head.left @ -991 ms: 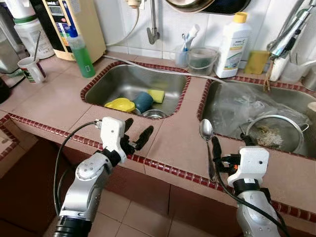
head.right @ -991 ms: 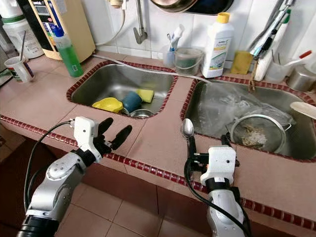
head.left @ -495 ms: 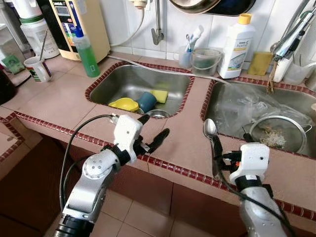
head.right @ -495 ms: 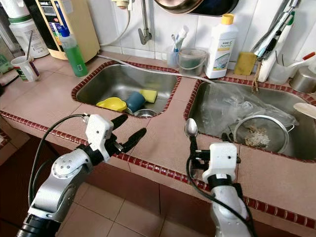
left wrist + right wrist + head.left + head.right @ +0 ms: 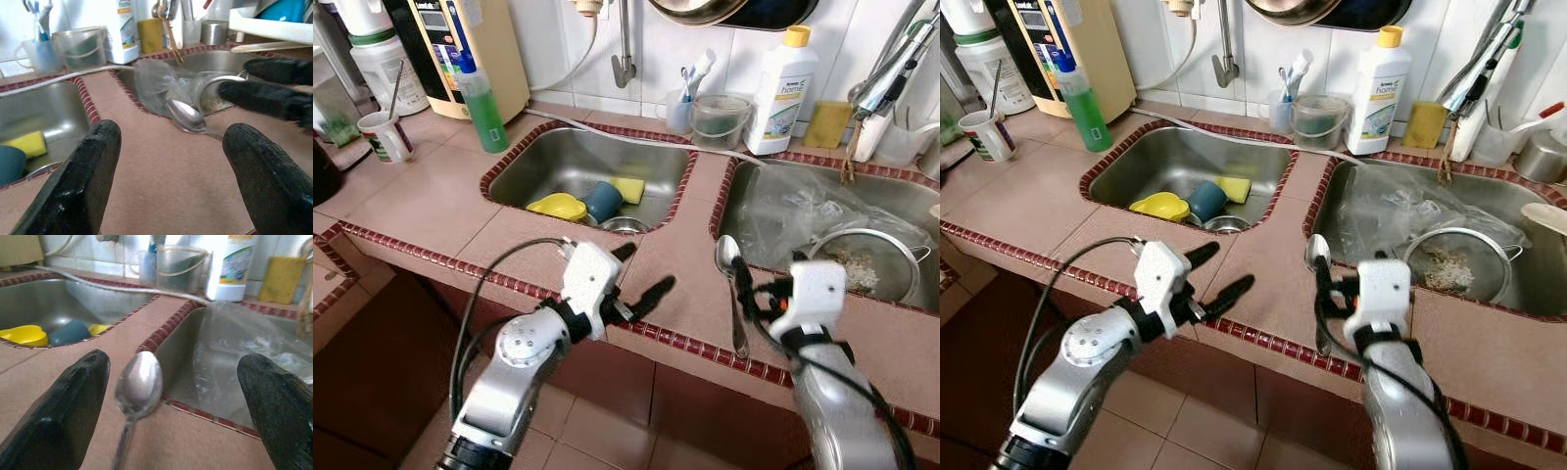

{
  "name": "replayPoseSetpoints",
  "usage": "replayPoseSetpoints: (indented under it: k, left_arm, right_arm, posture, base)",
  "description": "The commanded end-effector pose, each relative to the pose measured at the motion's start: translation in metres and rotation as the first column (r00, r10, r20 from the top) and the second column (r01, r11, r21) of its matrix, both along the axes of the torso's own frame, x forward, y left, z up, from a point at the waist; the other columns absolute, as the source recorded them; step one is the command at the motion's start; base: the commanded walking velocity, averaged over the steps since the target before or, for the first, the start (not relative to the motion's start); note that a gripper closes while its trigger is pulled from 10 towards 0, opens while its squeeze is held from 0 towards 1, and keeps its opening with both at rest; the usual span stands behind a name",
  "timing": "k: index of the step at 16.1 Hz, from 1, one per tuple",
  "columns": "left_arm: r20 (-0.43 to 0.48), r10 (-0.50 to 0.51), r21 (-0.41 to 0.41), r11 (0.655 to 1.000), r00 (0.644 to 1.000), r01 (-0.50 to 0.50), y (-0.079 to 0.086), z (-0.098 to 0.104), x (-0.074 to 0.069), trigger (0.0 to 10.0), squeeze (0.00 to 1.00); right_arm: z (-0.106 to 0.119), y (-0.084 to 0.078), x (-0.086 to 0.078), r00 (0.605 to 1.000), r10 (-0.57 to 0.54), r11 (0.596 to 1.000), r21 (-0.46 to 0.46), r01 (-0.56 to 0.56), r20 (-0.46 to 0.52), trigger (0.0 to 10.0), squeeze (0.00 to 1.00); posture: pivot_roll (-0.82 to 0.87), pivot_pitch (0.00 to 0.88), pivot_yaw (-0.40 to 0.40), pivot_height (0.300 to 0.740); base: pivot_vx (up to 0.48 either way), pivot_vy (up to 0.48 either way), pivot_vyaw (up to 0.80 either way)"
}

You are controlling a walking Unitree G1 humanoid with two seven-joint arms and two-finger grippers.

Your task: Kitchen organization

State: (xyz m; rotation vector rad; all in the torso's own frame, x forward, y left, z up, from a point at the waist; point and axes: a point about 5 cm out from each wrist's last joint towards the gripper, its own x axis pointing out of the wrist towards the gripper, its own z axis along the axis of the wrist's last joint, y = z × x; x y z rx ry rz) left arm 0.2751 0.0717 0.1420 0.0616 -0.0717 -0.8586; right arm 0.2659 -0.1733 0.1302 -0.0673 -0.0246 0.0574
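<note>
The tiled desk carries two steel sinks, and everything here is placed from the strip of desk between them. The left sink holds a yellow dish, a blue cup and a yellow sponge. The right sink holds clear plastic wrap and a metal strainer.

On that strip, near the right sink's rim, lies a metal spoon, bowl toward the wall and handle toward the desk's front edge.

The right tool sits over the spoon with its fingers spread wide, one on each side, gripping nothing. The left tool hovers at the front edge of the strip, likewise spread and empty.

The spoon looks light, stiff and slick, lying flat on tile, so it would likely skid or twist under a pinch. The narrow handle, just behind the bowl, seems the best place to take hold.
</note>
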Motion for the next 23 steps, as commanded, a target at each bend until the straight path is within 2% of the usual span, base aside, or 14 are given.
replayPoseSetpoints:
  k: [1, 6, 8, 11, 15, 19, 22, 23]
  left_arm:
    - [0.021, -0.025, -0.009, 1.0, 0.999, 0.025, -0.003, 0.007, -0.003, 10.0, 0.0]
    - [0.021, -0.081, 0.018, 0.997, 0.997, 0.081, -0.008, 0.001, -0.014, 10.0, 0.0]
    - [0.021, -0.074, 0.015, 0.997, 0.997, 0.074, -0.008, 0.003, -0.011, 10.0, 0.0]
    - [0.023, -0.066, 0.016, 0.998, 0.998, 0.066, -0.006, 0.004, -0.009, 10.0, 0.0]
    - [0.024, -0.055, 0.007, 0.998, 0.998, 0.055, -0.007, 0.005, -0.009, 10.0, 0.0]
    - [0.022, -0.054, 0.001, 0.999, 0.998, 0.054, -0.008, 0.005, -0.009, 10.0, 0.0]
    - [0.023, -0.048, -0.003, 0.999, 0.999, 0.049, -0.007, 0.007, -0.007, 10.0, 0.0]
    - [0.025, -0.042, -0.008, 0.999, 0.999, 0.042, -0.006, 0.008, -0.007, 10.0, 0.0]
  right_arm:
    - [-0.008, 0.002, 0.004, 0.997, 0.016, 1.0, 0.027, -0.015, -0.069, 10.0, 0.0]
    - [-0.01, 0.002, 0.019, 0.99, -0.028, 0.994, 0.105, 0.043, -0.137, 10.0, 0.0]
    - [-0.01, 0.001, 0.023, 0.982, -0.048, 0.987, 0.141, 0.075, -0.183, 10.0, 0.0]
    - [-0.01, 0.008, 0.025, 0.981, -0.009, 0.995, 0.095, 0.027, -0.192, 10.0, 0.0]
    - [-0.009, 0.014, 0.028, 0.976, 0.003, 0.997, 0.08, 0.015, -0.218, 10.0, 0.0]
    - [-0.016, 0.017, 0.025, 0.953, -0.008, 0.995, 0.096, 0.039, -0.302, 10.0, 0.0]
    - [-0.017, 0.018, 0.023, 0.944, -0.022, 0.991, 0.115, 0.063, -0.329, 10.0, 0.0]
    - [-0.022, 0.021, 0.017, 0.93, -0.018, 0.988, 0.139, 0.074, -0.368, 10.0, 0.0]
  posture:
    - [-0.15, 0.052, 0.06, 0.74]
    - [-0.14, 0.049, 0.045, 0.74]
    - [-0.14, 0.053, 0.04, 0.74]
    - [-0.14, 0.057, 0.036, 0.74]
    - [-0.14, 0.061, 0.028, 0.74]
    - [-0.14, 0.067, 0.024, 0.74]
    - [-0.14, 0.073, 0.021, 0.74]
    - [-0.14, 0.075, 0.017, 0.74]
  base:
    - [0.0, 0.0, 0.0]
    - [0.0, 0.0, 0.0]
    - [0.0, 0.0, 0.0]
    - [0.0, 0.0, 0.0]
    - [0.0, 0.0, 0.0]
    - [0.0, 0.0, 0.0]
    - [0.0, 0.0, 0.0]
    - [0.0, 0.0, 0.0]
